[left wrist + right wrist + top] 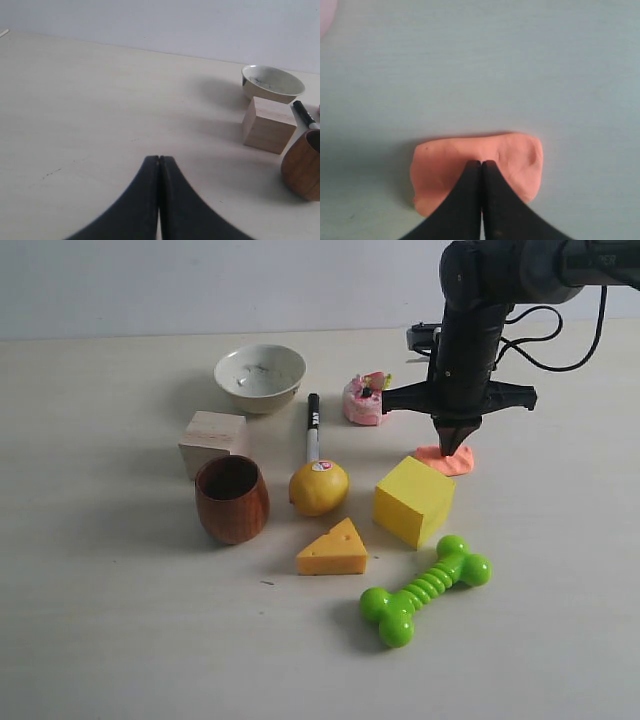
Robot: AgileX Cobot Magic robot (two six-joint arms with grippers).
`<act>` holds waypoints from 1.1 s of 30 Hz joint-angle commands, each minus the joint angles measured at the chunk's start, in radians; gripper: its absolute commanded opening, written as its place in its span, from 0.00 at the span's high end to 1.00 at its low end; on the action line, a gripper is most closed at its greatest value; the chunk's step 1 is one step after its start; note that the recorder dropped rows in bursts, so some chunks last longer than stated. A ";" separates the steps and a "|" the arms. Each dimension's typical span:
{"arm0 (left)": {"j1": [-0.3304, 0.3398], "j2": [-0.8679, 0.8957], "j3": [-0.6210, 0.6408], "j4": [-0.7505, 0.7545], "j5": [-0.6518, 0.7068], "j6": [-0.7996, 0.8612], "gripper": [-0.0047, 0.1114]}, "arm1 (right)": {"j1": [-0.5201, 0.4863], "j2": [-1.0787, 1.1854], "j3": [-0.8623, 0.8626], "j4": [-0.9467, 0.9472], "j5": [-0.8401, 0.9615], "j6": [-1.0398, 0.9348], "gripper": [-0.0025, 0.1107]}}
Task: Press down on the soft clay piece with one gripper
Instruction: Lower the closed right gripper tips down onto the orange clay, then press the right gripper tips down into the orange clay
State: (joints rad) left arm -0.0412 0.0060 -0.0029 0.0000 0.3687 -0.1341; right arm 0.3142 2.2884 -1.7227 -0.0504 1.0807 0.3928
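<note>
The soft clay piece (447, 461) (520, 155), a thin salmon-orange slab, lies flat on the table just behind the yellow cube (413, 500). My right gripper (453, 447) (481, 163) points straight down over it, jaws shut with nothing between them, the tips at or on the slab's middle; contact cannot be confirmed. The slab shows shallow dents near one end. My left gripper (159, 159) is shut and empty, well above bare table away from the objects; it does not show in the exterior view.
A pink cake toy (364, 400), black marker (312, 425), white bowl (260, 376), wooden block (212, 442), brown wooden cup (232, 499), lemon (318, 487), orange cheese wedge (333, 550) and green bone toy (425, 589) lie left of and in front of the clay.
</note>
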 commanded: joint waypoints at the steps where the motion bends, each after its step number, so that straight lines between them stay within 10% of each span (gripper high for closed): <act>1: 0.002 -0.006 0.003 -0.010 -0.004 0.003 0.96 | 0.000 0.006 -0.009 -0.009 -0.002 -0.011 0.98; 33: 0.002 -0.006 0.003 -0.010 -0.004 0.003 0.96 | 0.000 0.066 0.124 0.079 -0.066 -0.097 0.98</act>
State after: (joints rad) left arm -0.0412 0.0060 -0.0029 0.0000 0.3687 -0.1341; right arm 0.3110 2.3000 -1.6493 -0.0137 1.0104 0.3040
